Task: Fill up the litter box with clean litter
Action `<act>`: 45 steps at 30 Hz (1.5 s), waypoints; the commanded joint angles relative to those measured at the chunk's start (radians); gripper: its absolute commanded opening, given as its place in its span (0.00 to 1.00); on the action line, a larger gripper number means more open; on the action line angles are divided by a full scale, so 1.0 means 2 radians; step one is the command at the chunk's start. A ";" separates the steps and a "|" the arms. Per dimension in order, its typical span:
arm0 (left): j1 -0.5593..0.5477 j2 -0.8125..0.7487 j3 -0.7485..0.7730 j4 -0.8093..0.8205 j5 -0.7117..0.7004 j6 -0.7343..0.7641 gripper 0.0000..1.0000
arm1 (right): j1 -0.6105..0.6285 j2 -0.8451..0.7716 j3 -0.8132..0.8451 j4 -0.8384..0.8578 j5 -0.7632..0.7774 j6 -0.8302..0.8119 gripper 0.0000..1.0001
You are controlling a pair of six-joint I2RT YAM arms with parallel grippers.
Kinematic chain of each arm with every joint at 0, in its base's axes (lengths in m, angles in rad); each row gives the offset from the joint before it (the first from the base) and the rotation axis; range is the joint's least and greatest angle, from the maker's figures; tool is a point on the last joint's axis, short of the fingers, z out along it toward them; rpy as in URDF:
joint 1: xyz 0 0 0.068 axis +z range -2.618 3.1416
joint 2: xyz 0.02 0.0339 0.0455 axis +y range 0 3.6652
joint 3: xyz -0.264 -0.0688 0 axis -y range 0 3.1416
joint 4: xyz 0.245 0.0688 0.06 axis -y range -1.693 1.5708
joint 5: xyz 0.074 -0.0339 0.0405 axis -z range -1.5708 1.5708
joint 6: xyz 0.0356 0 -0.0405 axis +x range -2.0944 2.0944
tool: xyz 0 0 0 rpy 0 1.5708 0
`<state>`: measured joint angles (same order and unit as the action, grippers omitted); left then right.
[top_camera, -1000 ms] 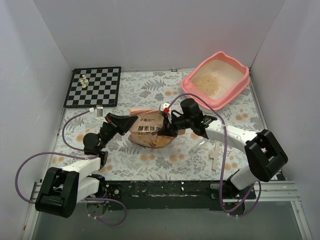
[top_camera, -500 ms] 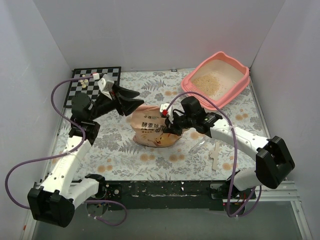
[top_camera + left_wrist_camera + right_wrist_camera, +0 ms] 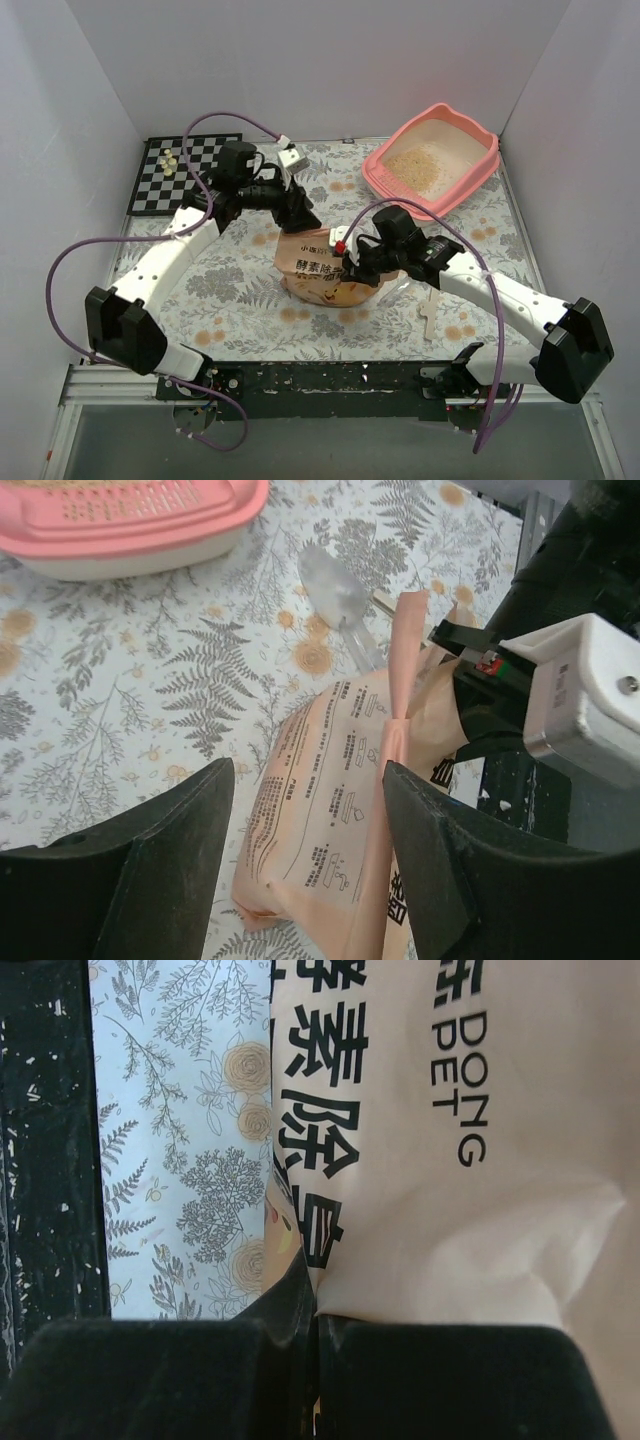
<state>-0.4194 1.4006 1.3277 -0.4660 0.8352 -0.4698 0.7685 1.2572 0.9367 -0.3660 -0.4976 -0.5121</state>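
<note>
Floral tabletop: litter box angled toward far-right corner

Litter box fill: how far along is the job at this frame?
Done: only a thin patch of clean litter lies in the litter box. In hand: the right gripper is shut on the edge of the bag, which stands roughly upright, and the left gripper hangs open above its top. Left: getting the bag to the box and pouring.
</note>
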 commanded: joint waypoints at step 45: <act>-0.169 -0.202 -0.266 0.256 -0.273 0.074 0.00 | 0.002 -0.059 0.157 -0.159 0.098 0.037 0.66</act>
<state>-0.7349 1.1202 0.8890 -0.2401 0.3729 -0.3202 0.7815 1.1725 1.1629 -0.6086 -0.4206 -0.4732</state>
